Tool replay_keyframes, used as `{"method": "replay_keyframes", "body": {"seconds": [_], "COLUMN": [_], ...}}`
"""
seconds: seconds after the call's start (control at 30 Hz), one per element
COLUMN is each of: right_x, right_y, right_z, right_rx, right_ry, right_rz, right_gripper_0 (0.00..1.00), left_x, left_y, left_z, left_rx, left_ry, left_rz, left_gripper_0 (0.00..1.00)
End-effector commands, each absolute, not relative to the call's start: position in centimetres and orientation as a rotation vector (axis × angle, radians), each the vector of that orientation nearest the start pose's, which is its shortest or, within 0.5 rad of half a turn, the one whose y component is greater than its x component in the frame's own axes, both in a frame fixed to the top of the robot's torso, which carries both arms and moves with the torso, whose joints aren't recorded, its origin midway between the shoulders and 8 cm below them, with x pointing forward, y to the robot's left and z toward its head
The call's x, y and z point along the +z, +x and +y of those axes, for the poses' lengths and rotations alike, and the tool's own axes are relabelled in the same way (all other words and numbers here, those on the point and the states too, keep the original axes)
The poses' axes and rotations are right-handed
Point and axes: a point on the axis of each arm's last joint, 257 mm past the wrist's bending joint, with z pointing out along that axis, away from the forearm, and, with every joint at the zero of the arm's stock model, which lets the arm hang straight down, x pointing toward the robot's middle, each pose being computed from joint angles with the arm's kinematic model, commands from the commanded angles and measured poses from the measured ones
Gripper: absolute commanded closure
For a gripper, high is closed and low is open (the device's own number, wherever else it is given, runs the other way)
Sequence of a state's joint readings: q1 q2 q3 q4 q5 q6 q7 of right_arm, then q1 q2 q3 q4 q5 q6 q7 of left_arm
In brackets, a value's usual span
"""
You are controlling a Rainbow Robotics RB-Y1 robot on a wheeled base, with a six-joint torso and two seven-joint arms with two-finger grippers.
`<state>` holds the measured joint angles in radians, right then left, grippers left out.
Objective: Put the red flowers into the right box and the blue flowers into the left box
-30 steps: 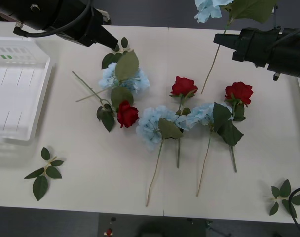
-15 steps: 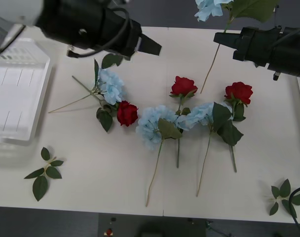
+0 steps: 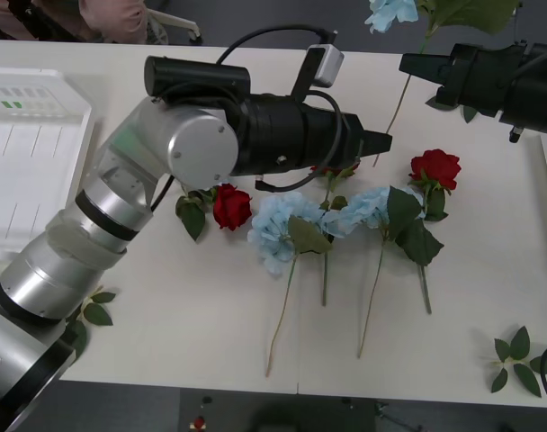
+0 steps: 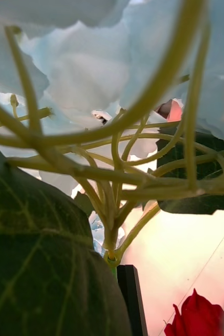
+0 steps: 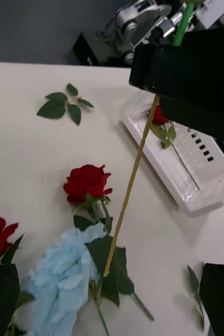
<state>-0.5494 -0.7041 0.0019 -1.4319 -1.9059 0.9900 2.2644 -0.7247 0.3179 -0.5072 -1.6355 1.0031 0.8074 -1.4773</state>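
- I count four blue flowers: one in the right gripper (image 3: pixel 408 65) and three lying on the counter (image 3: pixel 210 315), one of them hidden under the left arm.
- The right gripper's black fingers (image 4: pixel 130 299) are closed on the thin stem of the held blue flower (image 3: pixel 390 11). Its pale papery head and a big green leaf sit beyond the fingertips. The bare yellow-green stem hangs down on the other side of them towards the counter.
- In the right wrist view the head just past the fingers is a branching cluster of thin green stalks under soft petals.
- Two of the other blue flowers (image 3: pixel 273 229) (image 3: pixel 368 207) lie side by side well below the right fingers, their heads almost touching and their long stems trailing towards me.
- I count four roses, each a tight deep-red bud on a leafy green stem.
- One rose (image 3: pixel 435 167) lies below the right fingers, one (image 3: pixel 231 205) is under the left forearm, and one (image 3: pixel 335 168) peeks out beside the left gripper (image 3: pixel 377 142).
- The fourth rose (image 5: pixel 159 114) lies in the right box (image 5: pixel 206 184), a white slotted plastic tray behind the right fingers.
- The left gripper is stretched across the counter and ends near the hanging stem's lower tip. I cannot tell whether it is open or closed.
- The left box (image 3: pixel 31 162), white with a ribbed floor and green marks on its rim, is far from both grippers.
- Two loose leaf sprigs (image 3: pixel 92 310) (image 3: pixel 516 360) lie near the front corners.
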Motion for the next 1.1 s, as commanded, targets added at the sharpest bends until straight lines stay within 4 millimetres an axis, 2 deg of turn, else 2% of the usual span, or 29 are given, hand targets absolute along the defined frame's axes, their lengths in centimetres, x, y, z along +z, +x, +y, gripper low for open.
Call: {"method": "replay_keyframes", "body": {"seconds": [0.03, 0.2, 0.23, 0.3, 0.33, 0.37, 0.4, 0.97, 1.1], "right_x": [1.9, 2.1, 1.9, 1.9, 1.9, 1.9, 1.9, 1.9, 2.0], "right_y": [54.4, 54.1, 54.1, 54.0, 54.0, 54.0, 54.0, 53.7, 53.6], "right_z": [-15.8, -15.1, -14.9, -14.5, -14.4, -14.3, -14.2, -13.6, -13.5], "right_rx": [0.968, 0.994, 0.999, 1.009, 1.012, 1.014, 1.019, 1.042, 1.047], "right_ry": [-0.616, -0.614, -0.615, -0.614, -0.613, -0.613, -0.614, -0.617, -0.615], "right_rz": [1.562, 1.548, 1.546, 1.541, 1.537, 1.535, 1.534, 1.53, 1.529], "right_gripper_0": [1.0, 1.0, 1.0, 1.0, 1.0, 1.0, 1.0, 1.0, 1.0], "left_x": [-8.2, -8.1, -8.1, -7.8, -7.7, -7.5, -7.6, -7.1, -6.8], "left_y": [50.6, 51.8, 52.0, 52.1, 52.2, 52.2, 52.2, 52.4, 52.5], "left_z": [-14.3, -16.2, -16.3, -16.5, -16.5, -16.5, -16.4, -15.6, -14.4], "left_rx": [-0.909, -0.871, -0.86, -0.855, -0.854, -0.852, -0.848, -0.896, -0.915], "left_ry": [0.726, 0.716, 0.718, 0.72, 0.721, 0.723, 0.726, 0.697, 0.684], "left_rz": [1.773, 1.71, 1.702, 1.692, 1.691, 1.687, 1.689, 1.696, 1.708], "left_gripper_0": [0.0, 0.0, 0.08, 0.3, 0.79, 0.97, 1.0, 1.0, 1.0]}}
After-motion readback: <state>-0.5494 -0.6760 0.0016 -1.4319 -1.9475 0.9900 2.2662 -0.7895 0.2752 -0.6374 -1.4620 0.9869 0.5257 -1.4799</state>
